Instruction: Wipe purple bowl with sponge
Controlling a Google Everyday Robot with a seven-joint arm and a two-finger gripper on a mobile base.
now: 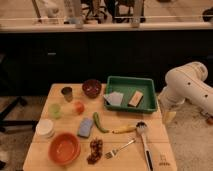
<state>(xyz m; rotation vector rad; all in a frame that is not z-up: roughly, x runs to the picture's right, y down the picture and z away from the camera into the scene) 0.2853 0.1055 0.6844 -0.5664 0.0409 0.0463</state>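
Wooden table (161, 146): green tray (131, 79) holds cloth (114, 98), tan block (135, 98); purple bowl (91, 88) beside it; gripper (168, 116) off right edge, released.

No text, label, brand or number can be read. A small dark printed mark (162, 163) is seen at the near right corner of the light wooden counter (150, 146), but no letter or figure in it can be made out. No lettering can be made out on the white robot arm (187, 85) at the right, nor on its gripper (168, 116), which is raised well above the counter's height, by its right edge.
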